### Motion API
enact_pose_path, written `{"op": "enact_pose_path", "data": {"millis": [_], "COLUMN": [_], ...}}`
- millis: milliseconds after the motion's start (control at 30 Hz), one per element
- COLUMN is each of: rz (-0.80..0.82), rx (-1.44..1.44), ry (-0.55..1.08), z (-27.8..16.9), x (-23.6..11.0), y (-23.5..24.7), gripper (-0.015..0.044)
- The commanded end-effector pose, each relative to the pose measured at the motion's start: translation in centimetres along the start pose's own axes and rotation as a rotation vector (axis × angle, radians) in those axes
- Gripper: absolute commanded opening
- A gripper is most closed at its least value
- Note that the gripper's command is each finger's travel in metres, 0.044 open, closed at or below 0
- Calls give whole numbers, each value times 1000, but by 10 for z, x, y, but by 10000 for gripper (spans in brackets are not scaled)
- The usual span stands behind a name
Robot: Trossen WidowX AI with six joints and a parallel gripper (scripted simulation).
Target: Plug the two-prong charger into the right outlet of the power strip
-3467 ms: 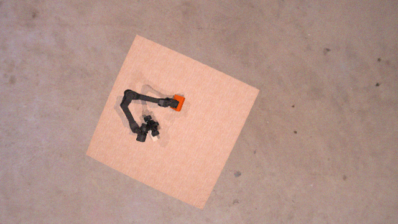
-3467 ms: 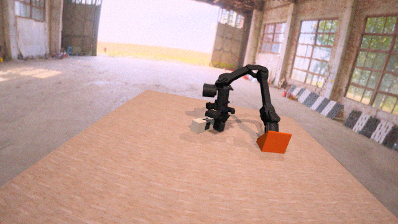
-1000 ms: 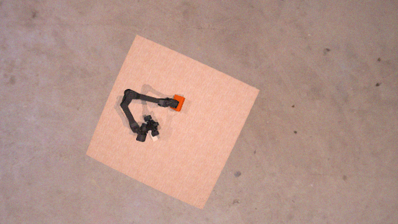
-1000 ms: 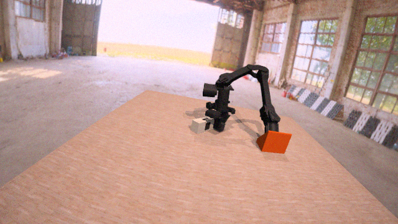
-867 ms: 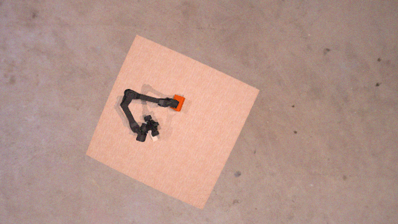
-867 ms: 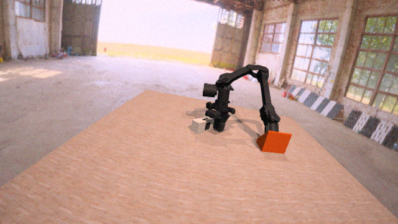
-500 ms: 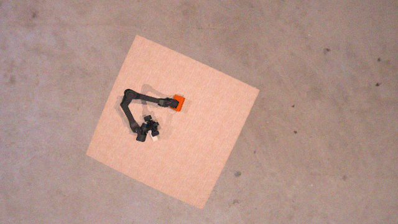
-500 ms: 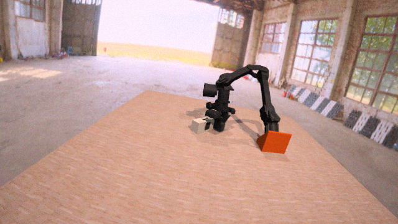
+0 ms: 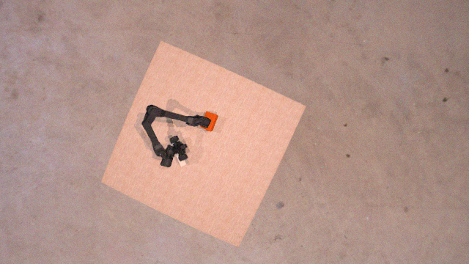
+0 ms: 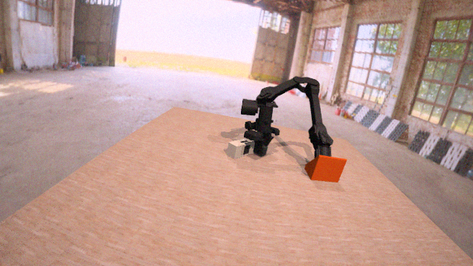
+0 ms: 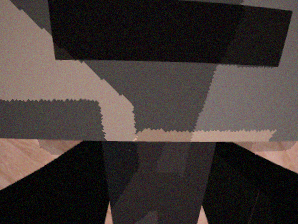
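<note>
My gripper (image 9: 178, 153) (image 10: 259, 148) (image 11: 152, 135) is low over the wooden board, shut on the dark grey charger (image 11: 158, 192), which fills the gap between the two black fingers in the wrist view. The pale power strip (image 9: 182, 163) (image 10: 236, 148) (image 11: 36, 76) lies on the board right against the gripper's tip. In the wrist view its grey face fills the upper half, with a wide dark band across it. The prongs and the outlets are hidden. I cannot tell whether the charger touches the strip.
The arm's orange base block (image 9: 211, 121) (image 10: 326, 168) stands on the wooden board (image 9: 238, 154) (image 10: 148, 207) to the right of the gripper. Concrete floor surrounds the board; brick walls and windows stand far behind.
</note>
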State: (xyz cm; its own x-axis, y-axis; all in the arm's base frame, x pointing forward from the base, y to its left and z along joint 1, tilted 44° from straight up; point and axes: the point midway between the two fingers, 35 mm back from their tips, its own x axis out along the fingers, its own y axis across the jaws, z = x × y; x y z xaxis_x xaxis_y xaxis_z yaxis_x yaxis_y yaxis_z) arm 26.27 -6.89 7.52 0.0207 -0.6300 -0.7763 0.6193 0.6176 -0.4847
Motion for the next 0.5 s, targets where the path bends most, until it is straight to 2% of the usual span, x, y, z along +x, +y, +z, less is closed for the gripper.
{"op": "enact_pose_path", "data": {"millis": [0, 200, 467], "rz": [1, 1, 1], "rx": [1, 1, 1], "ry": [-1, -1, -1], "z": [0, 0, 0], "x": [0, 0, 0], "y": [0, 0, 0], "gripper": [0, 0, 210]}}
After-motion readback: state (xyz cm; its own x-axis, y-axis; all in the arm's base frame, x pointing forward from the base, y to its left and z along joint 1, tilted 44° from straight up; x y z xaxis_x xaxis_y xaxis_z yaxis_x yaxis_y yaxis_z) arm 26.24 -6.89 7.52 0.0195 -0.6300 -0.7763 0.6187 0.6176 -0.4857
